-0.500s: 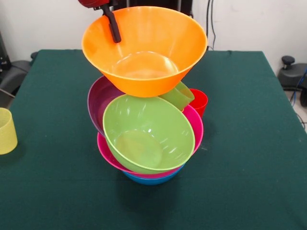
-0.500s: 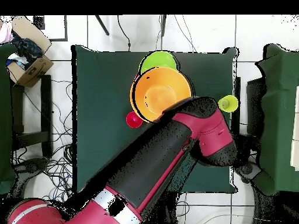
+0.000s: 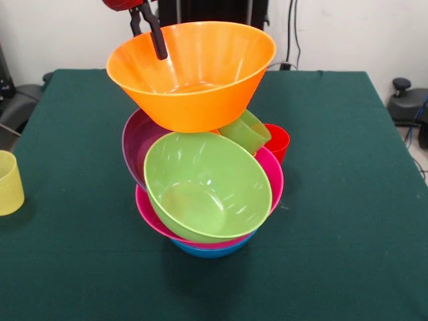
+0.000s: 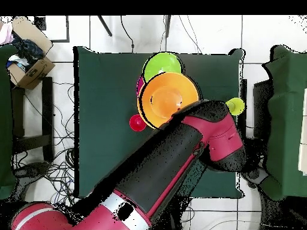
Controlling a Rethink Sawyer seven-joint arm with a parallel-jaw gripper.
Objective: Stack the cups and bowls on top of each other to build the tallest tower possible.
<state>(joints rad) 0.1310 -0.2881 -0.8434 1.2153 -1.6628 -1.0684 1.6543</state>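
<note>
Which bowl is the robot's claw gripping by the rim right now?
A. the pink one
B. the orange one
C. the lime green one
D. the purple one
B: in the front view, the gripper has its dark fingers clamped over the rim of the orange bowl, which sits at the very top of the tower.

robotics lab. red-black arm on pedestal at table with green cloth; loose cables across tiled floor; cardboard box of odds beside table; plain white wall behind with hanging wires.
</note>
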